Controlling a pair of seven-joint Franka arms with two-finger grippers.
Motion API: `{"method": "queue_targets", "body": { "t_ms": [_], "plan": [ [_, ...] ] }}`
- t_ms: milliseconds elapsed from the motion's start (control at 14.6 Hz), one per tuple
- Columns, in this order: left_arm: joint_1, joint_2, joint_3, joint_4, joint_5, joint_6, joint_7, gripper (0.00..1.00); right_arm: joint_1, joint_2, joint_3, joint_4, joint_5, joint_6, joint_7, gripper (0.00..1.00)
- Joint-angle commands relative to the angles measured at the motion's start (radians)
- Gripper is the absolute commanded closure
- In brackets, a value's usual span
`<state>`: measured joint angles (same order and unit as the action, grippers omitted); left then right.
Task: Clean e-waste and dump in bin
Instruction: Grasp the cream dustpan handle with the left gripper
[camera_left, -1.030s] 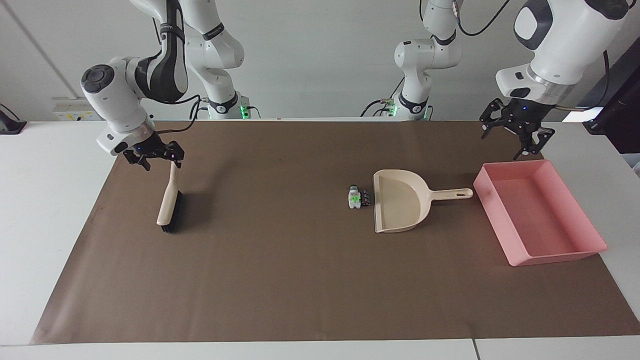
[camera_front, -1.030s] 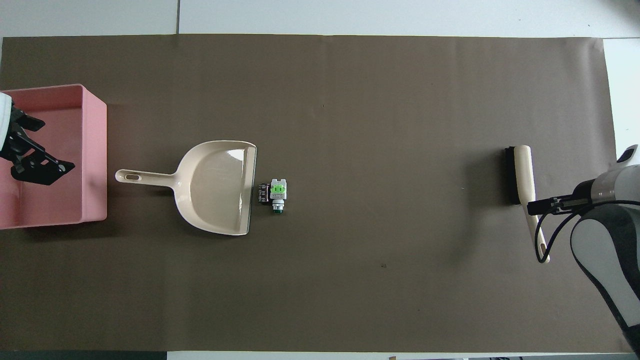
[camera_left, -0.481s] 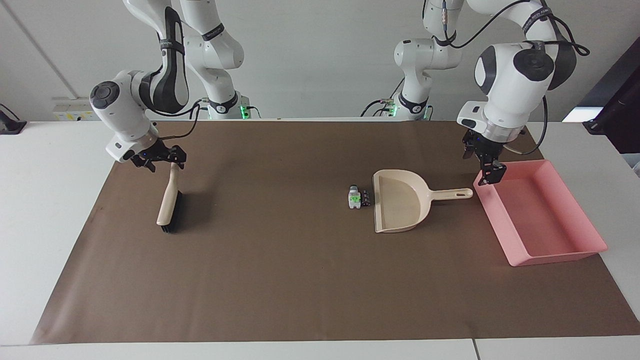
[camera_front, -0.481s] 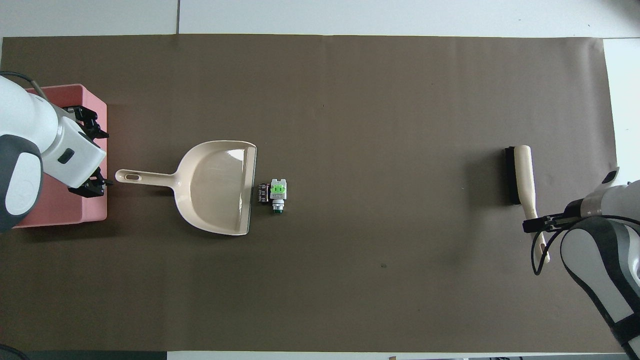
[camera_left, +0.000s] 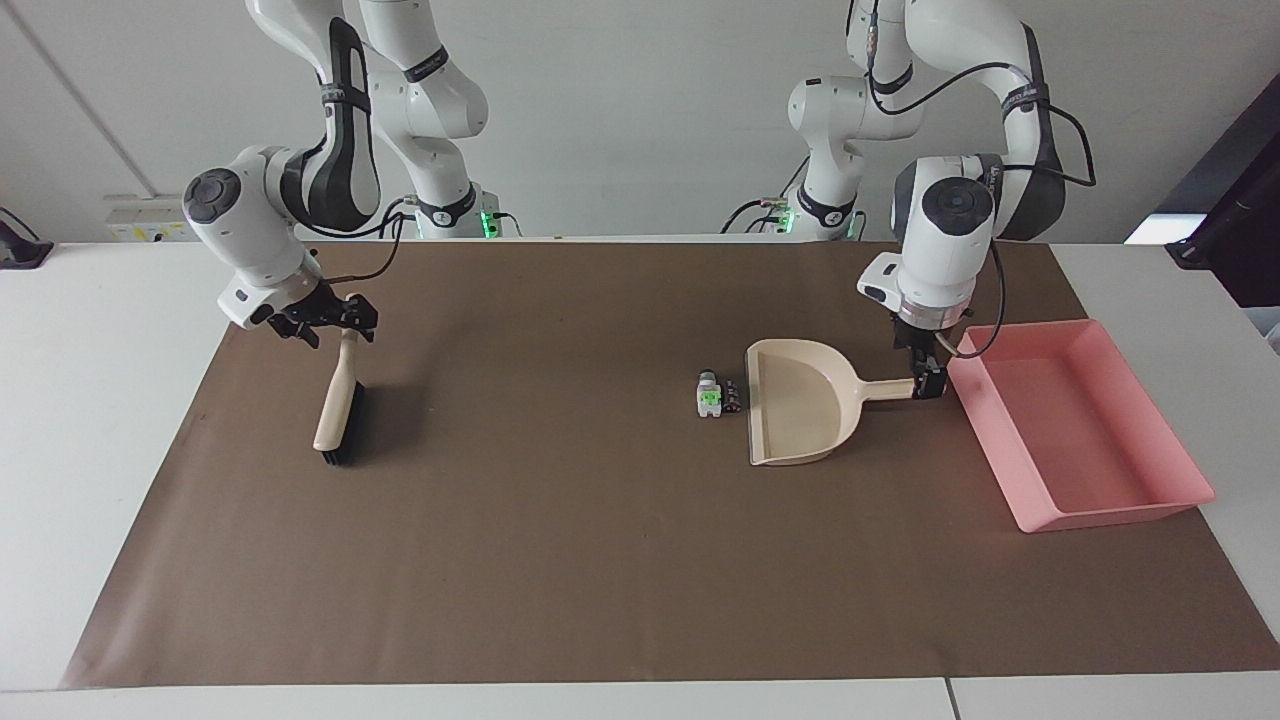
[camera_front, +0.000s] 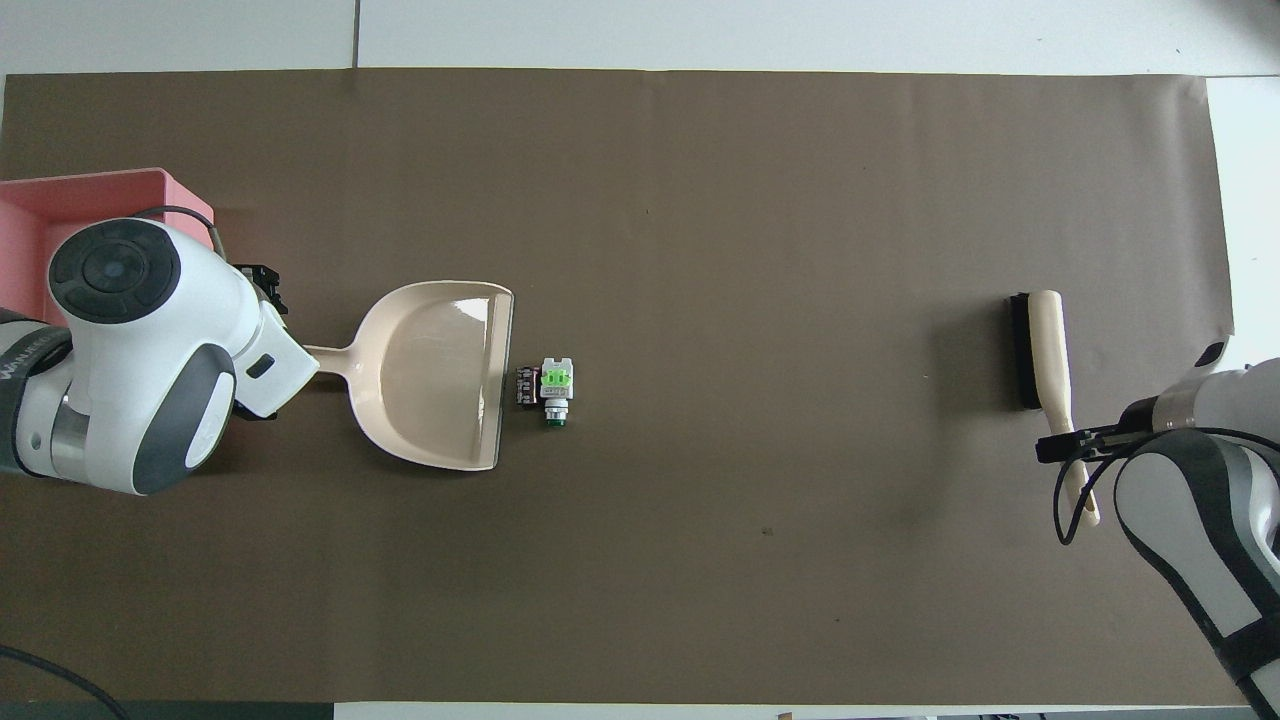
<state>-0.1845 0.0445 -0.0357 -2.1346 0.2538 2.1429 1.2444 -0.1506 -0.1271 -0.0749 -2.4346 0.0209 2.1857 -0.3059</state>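
Observation:
The e-waste, a white-grey piece with green marks (camera_left: 709, 397) (camera_front: 556, 383) and a small dark block (camera_left: 732, 397) (camera_front: 524, 386), lies just off the open mouth of the beige dustpan (camera_left: 800, 410) (camera_front: 430, 370). My left gripper (camera_left: 927, 380) is above the tip of the dustpan handle, open. The pink bin (camera_left: 1080, 430) (camera_front: 100, 190) sits beside that handle toward the left arm's end. My right gripper (camera_left: 335, 322) (camera_front: 1070, 440) stands open astride the handle end of the brush (camera_left: 335, 410) (camera_front: 1040, 350).
Brown paper (camera_left: 600, 560) covers the table, with white tabletop showing around it. The brush rests on its bristles toward the right arm's end. The left arm's wrist hides the dustpan handle's tip and part of the bin in the overhead view.
The left gripper swung from over the bin's near edge down toward the dustpan handle's tip. The right gripper sank slightly along the brush handle. Dustpan, brush and e-waste stayed put.

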Motion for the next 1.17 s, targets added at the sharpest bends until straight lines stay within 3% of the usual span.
{"method": "queue_targets", "body": {
  "t_ms": [0,137,549,824,893,961,1030,1099],
  "plan": [
    [-0.036,0.026,0.007,-0.036,0.024,0.071,-0.086,0.02,-0.003,0.003,0.004,-0.011,0.017,0.025,-0.002,0.15],
    [-0.038,0.026,0.005,-0.037,0.024,0.078,-0.097,0.03,-0.003,0.003,0.004,-0.014,0.019,0.022,-0.002,0.28],
    [-0.035,0.026,0.007,-0.079,0.025,0.107,-0.097,0.06,0.016,0.001,0.007,-0.018,0.021,0.019,0.007,0.34],
    [-0.03,0.023,0.007,-0.087,0.025,0.109,-0.098,0.17,0.019,0.003,0.006,-0.014,0.022,0.019,0.016,0.35],
    [-0.03,0.025,0.007,-0.085,0.025,0.11,-0.098,0.3,0.02,0.003,0.007,-0.014,0.022,0.019,0.016,0.41],
    [-0.03,0.026,0.007,-0.079,0.024,0.115,-0.098,0.59,0.02,0.003,0.007,-0.014,0.022,0.019,0.016,0.56],
    [-0.027,0.028,0.007,-0.076,0.024,0.126,-0.097,0.79,0.02,0.003,0.006,-0.012,0.022,0.019,0.019,0.82],
    [-0.026,0.028,0.007,-0.074,0.024,0.127,-0.097,0.89,0.019,0.004,0.007,-0.009,0.022,0.02,0.021,1.0]
  ]
}}
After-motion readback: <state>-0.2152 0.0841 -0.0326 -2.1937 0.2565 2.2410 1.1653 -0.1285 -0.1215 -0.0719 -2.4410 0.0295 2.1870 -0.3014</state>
